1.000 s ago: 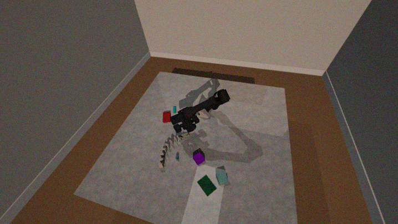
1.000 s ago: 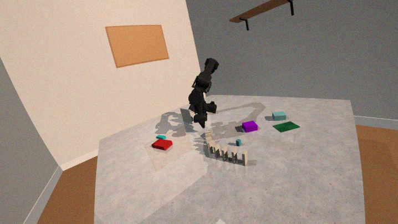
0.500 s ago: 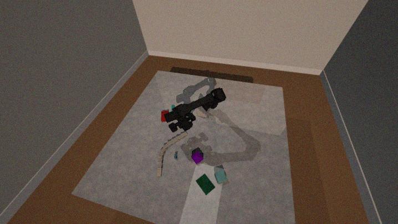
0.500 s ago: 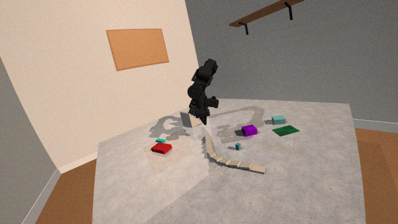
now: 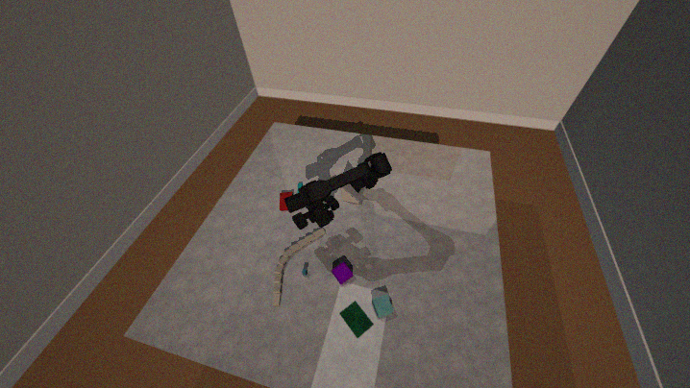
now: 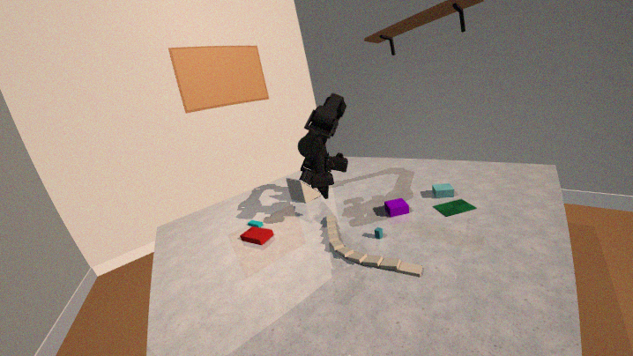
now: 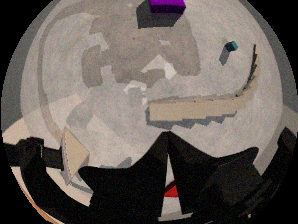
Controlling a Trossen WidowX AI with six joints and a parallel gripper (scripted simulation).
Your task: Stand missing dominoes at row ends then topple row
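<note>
The pincer (image 6: 326, 195) (image 7: 166, 135) is hanging just off the near end of the row, its fingers standing closed together with nothing between them. In the wrist view the row (image 5: 282, 262) (image 6: 372, 259) (image 7: 197, 109) is starting just ahead of the fingertips and running off to the right, curving away at its far end. Every domino that can be made out is lying toppled, each leaning on or overlapping the next, in one unbroken curved chain; none is visibly standing. The far end one (image 5: 276, 298) (image 6: 410, 269) is lying down too, well apart from the pincer.

By the look of it, the task is reaching its end: the missing dominoes seem to be in the line, as no loose one is showing beside it, and the fall seems to be running the whole length. Whether the spacing was even, the pictures are not telling, since everything is down. What is left is probably only moving the arm (image 5: 345, 179) (image 6: 316, 150) clear without dragging through the fallen pieces.

The other things are keeping out of the chain: the purple block (image 5: 342, 273) (image 6: 396, 207) (image 7: 167, 6) is sitting ahead of the pincer, past the row's near end; the small teal block (image 5: 305, 271) (image 6: 378, 233) (image 7: 231, 46) is standing ahead and to the right, inside the curve, apart from the dominoes. A pale wedge (image 5: 351, 196) (image 6: 309, 193) (image 7: 75, 154) is lying to the pincer's left in the wrist view.
</note>
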